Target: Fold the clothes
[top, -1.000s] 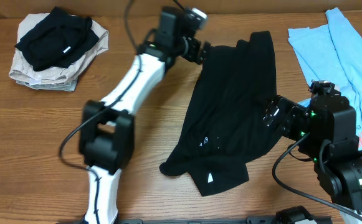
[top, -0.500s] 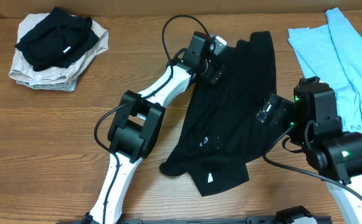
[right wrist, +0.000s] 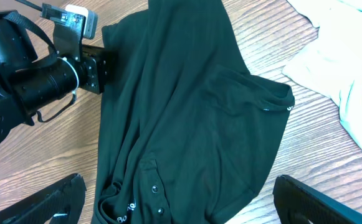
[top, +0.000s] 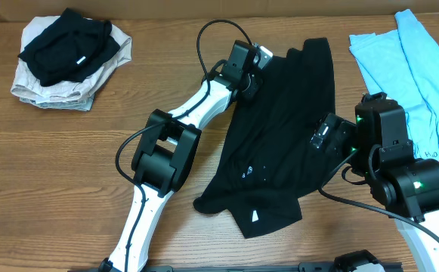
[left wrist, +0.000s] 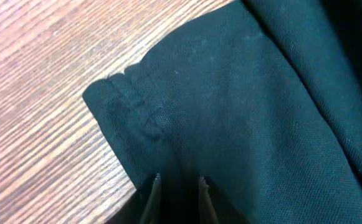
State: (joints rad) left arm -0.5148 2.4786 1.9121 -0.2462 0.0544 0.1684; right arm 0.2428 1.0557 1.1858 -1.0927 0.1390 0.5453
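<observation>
Left claw [left wrist: 179,186]: sat all but closed, fingertips [left wrist: 154,190] a narrow slit apart with a pinch of the black garment [top: 279,143] between them, just in from a hemmed corner on the cloth's upper left edge. Right claw [right wrist: 179,186]: gaped wide, gripped nothing, hung above that garment's right side. Left arm [top: 166,143]: reached up across the worktop [top: 68,166] from the lower left to the garment's top edge. Black garment: lay rumpled and unfolded near the middle of the worktop, ran slantwise from a narrow upper end to a broader lower end, and showed a small white logo [top: 247,173] and a white tag [top: 256,215] near the bottom. Light-blue tee [top: 408,60]: lay spread at the far right of the worktop, apart from the black cloth, with red print at its lower edge partly hidden behind the right arm. Upper left corner: held a pile, a folded black piece [top: 68,45] on top of beige cloth [top: 34,91], well apart from both claws.
</observation>
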